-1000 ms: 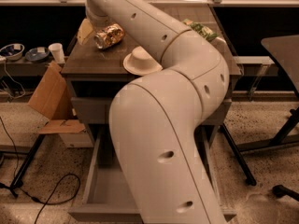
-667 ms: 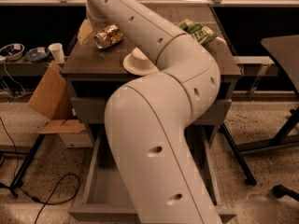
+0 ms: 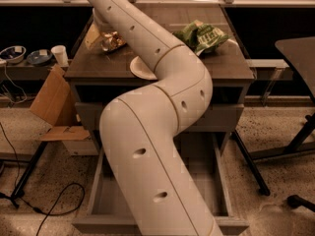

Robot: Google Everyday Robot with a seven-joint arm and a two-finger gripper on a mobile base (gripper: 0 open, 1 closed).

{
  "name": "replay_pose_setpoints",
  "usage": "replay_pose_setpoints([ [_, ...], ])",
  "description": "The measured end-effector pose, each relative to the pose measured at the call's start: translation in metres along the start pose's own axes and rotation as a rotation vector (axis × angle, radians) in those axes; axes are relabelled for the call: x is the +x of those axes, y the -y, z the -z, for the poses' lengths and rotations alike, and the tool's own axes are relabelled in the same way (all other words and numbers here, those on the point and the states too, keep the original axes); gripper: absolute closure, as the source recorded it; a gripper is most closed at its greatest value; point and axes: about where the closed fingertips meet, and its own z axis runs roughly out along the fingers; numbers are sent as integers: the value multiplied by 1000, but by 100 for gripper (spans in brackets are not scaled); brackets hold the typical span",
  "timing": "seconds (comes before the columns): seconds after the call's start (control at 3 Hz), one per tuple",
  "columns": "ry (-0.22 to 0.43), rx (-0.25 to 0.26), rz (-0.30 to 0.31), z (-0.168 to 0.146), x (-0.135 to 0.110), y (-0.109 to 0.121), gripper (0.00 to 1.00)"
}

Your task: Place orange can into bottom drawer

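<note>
One dark-topped cabinet (image 3: 224, 65) stands on speckled floor, its bottom drawer (image 3: 96, 200) pulled open. The arm (image 3: 147, 146) has bent lower than a moment ago, baring the green snack bag (image 3: 202, 36). The orange can (image 3: 113, 41) stays on the cabinet's back-left corner, with the gripper (image 3: 100, 32) just beside it; whether it grips cannot be told. The arm hides part of the white plate (image 3: 139, 68) and much of the drawer.

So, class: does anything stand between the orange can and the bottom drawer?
The orange can lies on the cabinet top by the gripper. The bottom drawer stands open below; only a white plate sits near the front edge.
</note>
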Motion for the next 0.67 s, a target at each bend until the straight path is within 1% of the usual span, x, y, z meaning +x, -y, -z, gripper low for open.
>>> replay_pose_setpoints([
  [0.33, -28, -3, -4, -11, 5, 0, 25],
  [0.67, -39, -2, 4, -12, 7, 3, 47],
])
